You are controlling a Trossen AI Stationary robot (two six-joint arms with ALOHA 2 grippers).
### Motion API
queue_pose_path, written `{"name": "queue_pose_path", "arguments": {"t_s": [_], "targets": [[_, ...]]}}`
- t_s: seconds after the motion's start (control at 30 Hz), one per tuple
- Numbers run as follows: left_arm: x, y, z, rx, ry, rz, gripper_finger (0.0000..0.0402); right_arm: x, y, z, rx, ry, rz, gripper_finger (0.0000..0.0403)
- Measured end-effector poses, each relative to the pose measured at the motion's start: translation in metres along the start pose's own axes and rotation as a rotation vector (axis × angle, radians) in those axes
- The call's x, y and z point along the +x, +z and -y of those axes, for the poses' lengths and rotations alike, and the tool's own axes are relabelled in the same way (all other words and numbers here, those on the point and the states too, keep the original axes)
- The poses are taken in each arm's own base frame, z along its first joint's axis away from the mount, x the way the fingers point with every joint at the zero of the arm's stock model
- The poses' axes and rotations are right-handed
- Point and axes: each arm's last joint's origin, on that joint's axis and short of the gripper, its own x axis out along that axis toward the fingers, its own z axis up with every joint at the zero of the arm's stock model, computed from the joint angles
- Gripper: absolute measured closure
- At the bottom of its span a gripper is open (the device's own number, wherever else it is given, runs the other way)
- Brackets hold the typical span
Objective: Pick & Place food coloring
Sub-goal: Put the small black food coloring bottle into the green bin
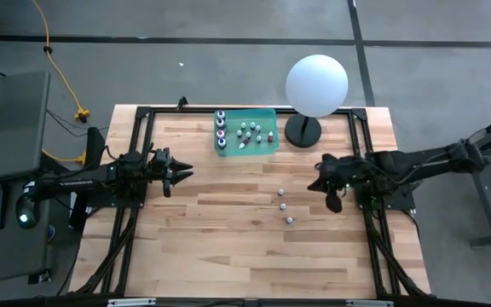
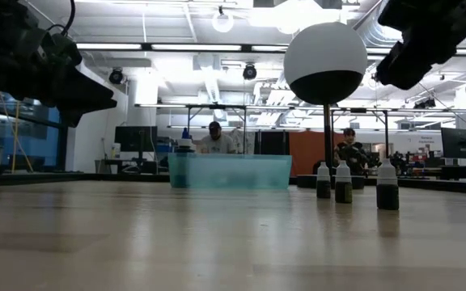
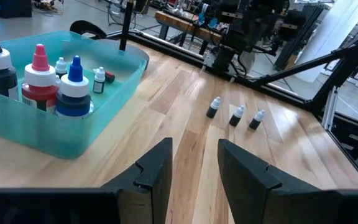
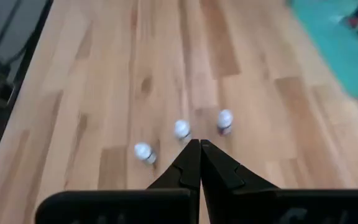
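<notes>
Three small food coloring bottles point(image 1: 284, 205) are standing upright in a short row on the desk point(image 1: 228, 247), toward four o'clock from its centre. Other bottles are sitting in the teal tray point(image 1: 267, 112) at twelve o'clock, beside the white sphere point(image 1: 316, 84). The right gripper point(image 1: 320, 178), fingers clenched on nothing, is hovering at three o'clock, near the row. The left gripper point(image 1: 184, 170), fingers parted and empty, is hanging at nine o'clock.

pale wood plank table point(image 1: 228, 230), smooth matt; translucent teal plastic tray point(image 3: 73, 134); matt white sphere point(image 1: 316, 84).
</notes>
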Motion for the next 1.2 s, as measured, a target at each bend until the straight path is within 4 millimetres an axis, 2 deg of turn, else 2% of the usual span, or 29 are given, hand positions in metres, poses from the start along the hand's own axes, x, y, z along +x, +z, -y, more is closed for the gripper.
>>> {"name": "queue_pose_path", "arguments": {"t_s": [0.3,0.53,0.67,0.8,1.2], "targets": [[0.000,0.000,0.000,0.000,0.000,0.000,0.0275,0.026,0.030,-0.029,-0.057,0.002,-0.229,0.0391],[0.000,0.000,0.000,0.000,0.000,0.000,0.0275,0.053,0.038,-0.043,-0.058,-0.001,-0.373,0.0303],[0.000,0.000,0.000,0.000,0.000,0.000,0.0275,0.070,0.037,-0.052,-0.070,0.041,-0.442,0.0254],[0.000,0.000,0.000,0.000,0.000,0.000,0.0275,0.085,0.030,-0.061,-0.117,0.049,-0.503,0.0225],[0.000,0.000,0.000,0.000,0.001,0.000,0.0275,0.129,0.010,-0.076,-0.183,0.011,-0.522,0.0214]]}}
